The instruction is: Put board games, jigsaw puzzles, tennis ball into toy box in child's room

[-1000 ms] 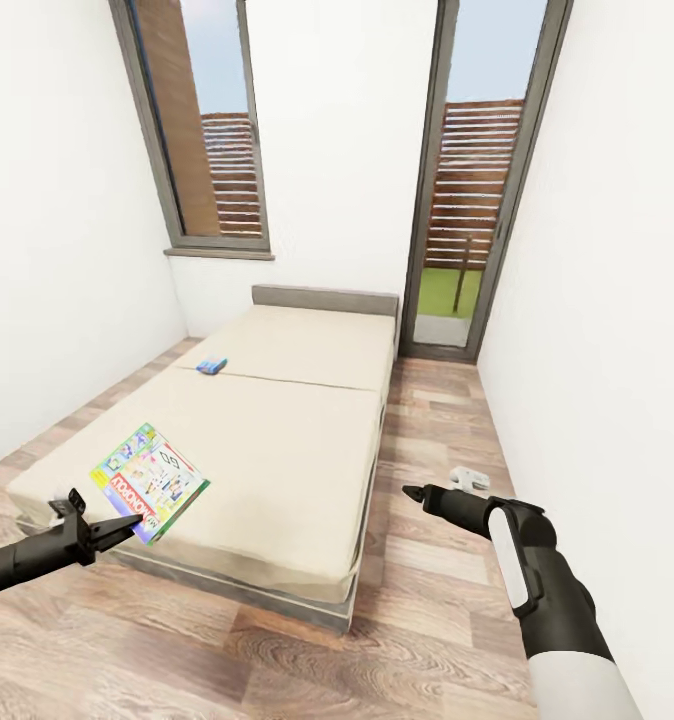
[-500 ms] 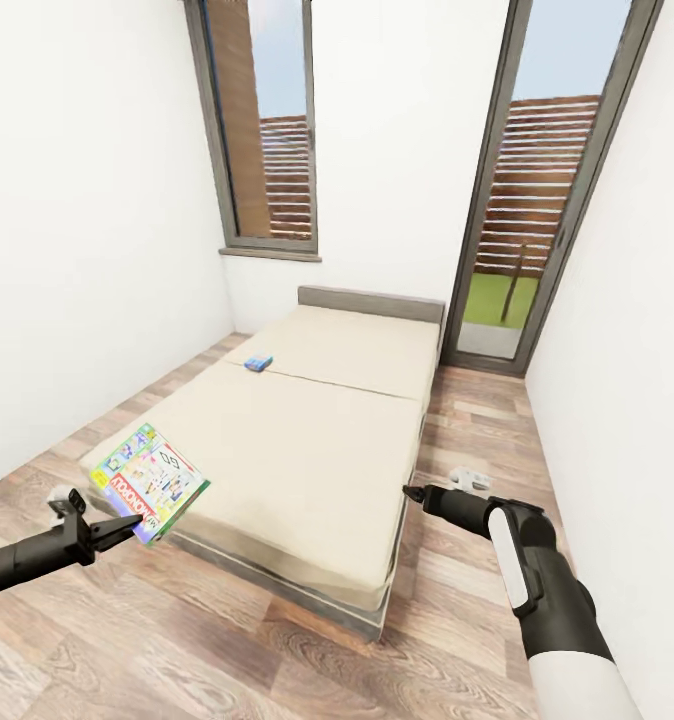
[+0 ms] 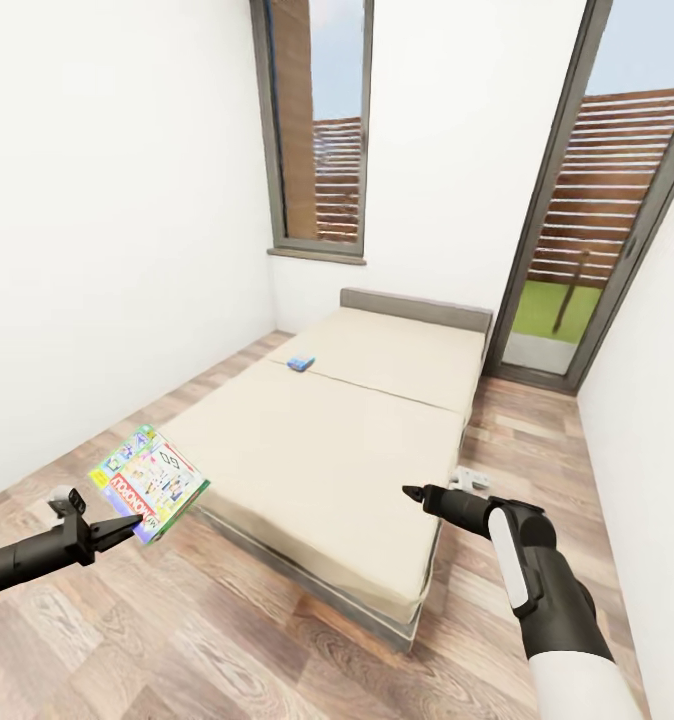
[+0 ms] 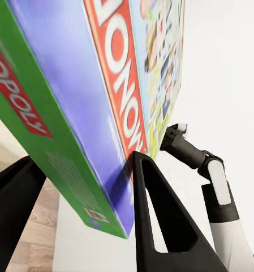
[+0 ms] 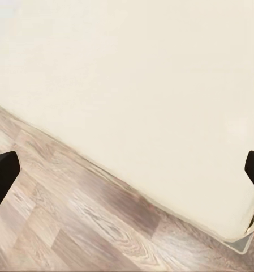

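Green-edged Monopoly board game (image 3: 149,484) is riding clamped in the left gripper (image 3: 127,527) — off the cream bed (image 3: 357,430), where a small blue game box (image 3: 300,363) is lying; the right gripper (image 3: 413,493) is hovering with fingers spread.

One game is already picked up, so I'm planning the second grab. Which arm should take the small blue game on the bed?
Right, probably. The right gripper is empty and hangs over the bed; the left gripper is clamped on the Monopoly box. The blue game lies far up the bed, so driving closer comes first.

Bright even daylight from windows (image 3: 322,120); soft shadows; wide-angle edge distortion; sharp render.
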Tool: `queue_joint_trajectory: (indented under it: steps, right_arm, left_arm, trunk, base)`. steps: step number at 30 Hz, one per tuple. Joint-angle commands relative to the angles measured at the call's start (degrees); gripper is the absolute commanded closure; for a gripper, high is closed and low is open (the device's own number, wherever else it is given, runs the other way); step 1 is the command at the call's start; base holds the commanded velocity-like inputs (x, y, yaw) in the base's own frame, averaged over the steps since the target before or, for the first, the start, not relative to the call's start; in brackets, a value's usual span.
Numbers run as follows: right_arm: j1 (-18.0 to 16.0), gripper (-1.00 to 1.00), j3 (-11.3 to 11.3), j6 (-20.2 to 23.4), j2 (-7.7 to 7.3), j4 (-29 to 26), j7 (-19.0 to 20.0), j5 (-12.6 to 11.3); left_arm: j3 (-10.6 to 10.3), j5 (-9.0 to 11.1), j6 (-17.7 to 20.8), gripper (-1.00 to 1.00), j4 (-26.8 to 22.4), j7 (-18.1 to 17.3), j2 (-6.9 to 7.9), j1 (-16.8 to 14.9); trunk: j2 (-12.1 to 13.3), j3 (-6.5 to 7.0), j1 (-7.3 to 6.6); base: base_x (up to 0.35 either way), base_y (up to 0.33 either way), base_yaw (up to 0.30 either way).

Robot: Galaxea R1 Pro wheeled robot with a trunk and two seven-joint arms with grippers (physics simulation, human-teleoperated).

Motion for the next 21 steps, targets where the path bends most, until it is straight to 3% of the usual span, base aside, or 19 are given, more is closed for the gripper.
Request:
queue_joint_trajectory:
  steps: [1, 12, 21]
  right_arm:
    - [-0.04, -1.0, -0.18, 0.33, 0.05, -0.12, 0.18, -0.17]
    - [-0.04, -1.0, 1.1, 0.13, 0.1, -0.22, -0.03, -0.19]
    - [-0.04, -1.0, 1.14, 0.0, 0.54, -0.22, -0.18, -0.04]
  left_arm:
    - [0.0, 0.03, 0.56, 1.0, 0.01, -0.23, 0.0, -0.05]
    - [-0.01, -0.02, 0.47, 1.0, 0.03, -0.23, 0.0, -0.05]
    - [0.04, 0.03, 0.34, 1.0, 0.03, -0.23, -0.04, 0.04]
  trunk:
    - [0.38, 0.13, -0.23]
    - [4.79, 2.1, -2.64]
    - [4.79, 2.25, -2.64]
  base:
    - [0.0, 0.0, 0.112]
    - [0.0, 0.0, 0.013]
    - [0.0, 0.0, 0.189]
